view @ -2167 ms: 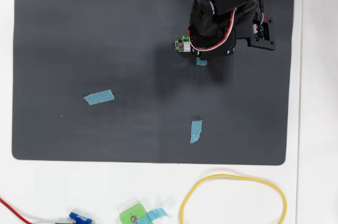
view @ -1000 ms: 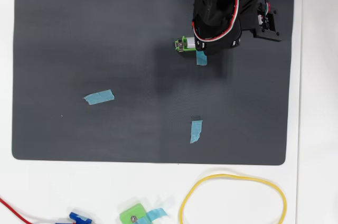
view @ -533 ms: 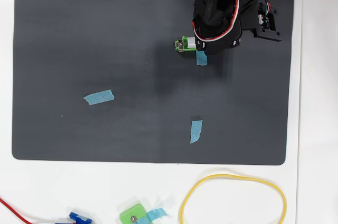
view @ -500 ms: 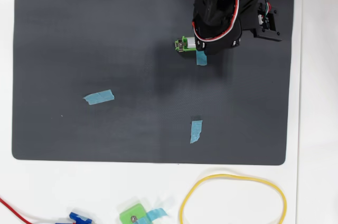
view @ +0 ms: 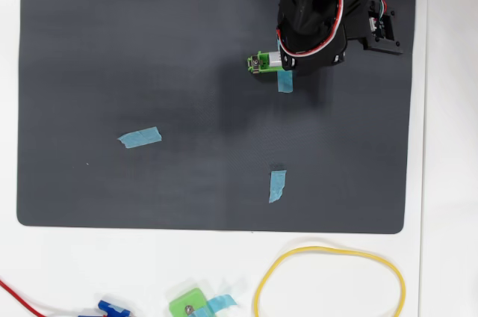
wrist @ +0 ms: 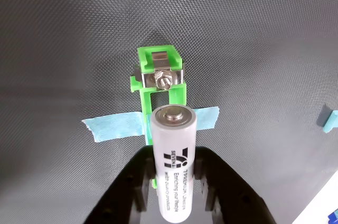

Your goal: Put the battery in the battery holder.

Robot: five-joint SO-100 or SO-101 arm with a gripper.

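In the wrist view the battery (wrist: 174, 167), a white-silver cylinder with dark print, sits between my black fingers (wrist: 138, 179), its nubbed metal end facing the camera. My gripper (wrist: 173, 163) is shut on it. Just beyond and partly under the battery lies the battery holder (wrist: 158, 76), a narrow green frame with a silver contact and screw at its far end and a blue tape strip (wrist: 113, 128) across it. The overhead view shows the holder's left end (view: 258, 62) poking out from under the arm, with the gripper (view: 278, 61) over it and the battery mostly hidden.
On the dark mat (view: 112, 48) lie two loose blue tape pieces (view: 140, 137) (view: 277, 185). Below the mat, on the white table, are a yellow loop (view: 328, 279), a squarish green piece with a screw (view: 187, 305), a blue part (view: 112, 308) and a red wire (view: 19, 298).
The arm has shifted a little to the right and up in the overhead view, uncovering more of the blue tape strip under the holder. The holder has not moved.
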